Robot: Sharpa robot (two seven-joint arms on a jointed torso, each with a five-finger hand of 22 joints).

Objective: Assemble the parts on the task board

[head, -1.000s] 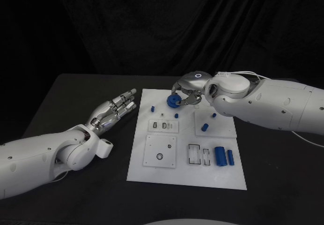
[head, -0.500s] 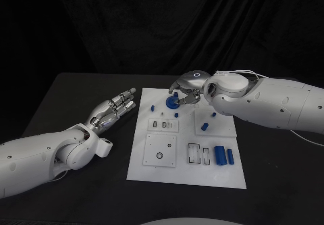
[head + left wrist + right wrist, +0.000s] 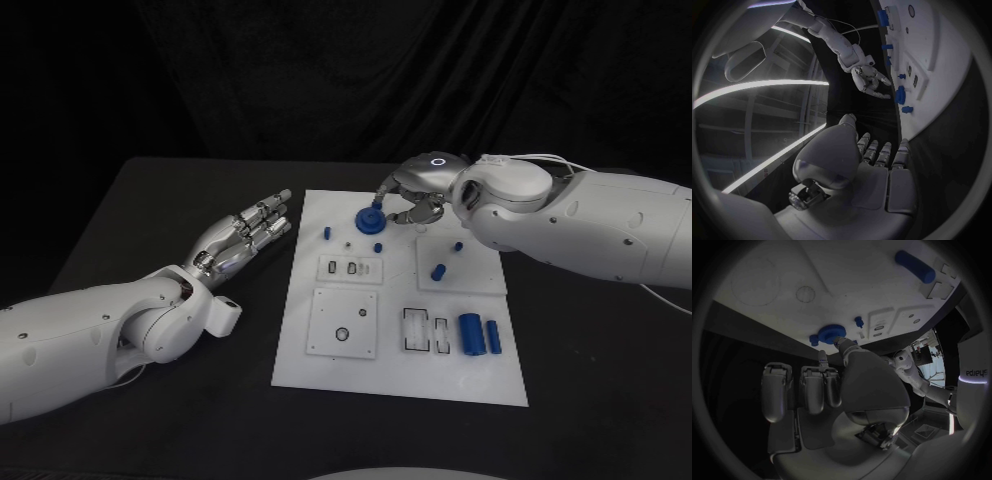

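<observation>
Head view shows the right hand (image 3: 415, 200) over the far end of the white board (image 3: 397, 380), its fingers coming away from a round blue disc (image 3: 372, 217) that sits in the board's far left corner area. Right wrist view confirms the release: a fingertip and the thumb are coming away from the disc's (image 3: 831, 333) edge, with the disc lying flat on the board, beside a small blue peg (image 3: 859, 321). The disc sits on the board side of the fingers, a little toward the robot's left, and the coming move looks like drawing the hand away from it. The left hand (image 3: 245, 236) rests off the board's left edge, fingers stretched out and apart, holding nothing; it is near the same corner but plays no part, since the right hand has already let go of the disc. Nearer the robot, two blue cylinders (image 3: 470, 332) lie side by side on the board, long axes running away from the robot, untouched.
</observation>
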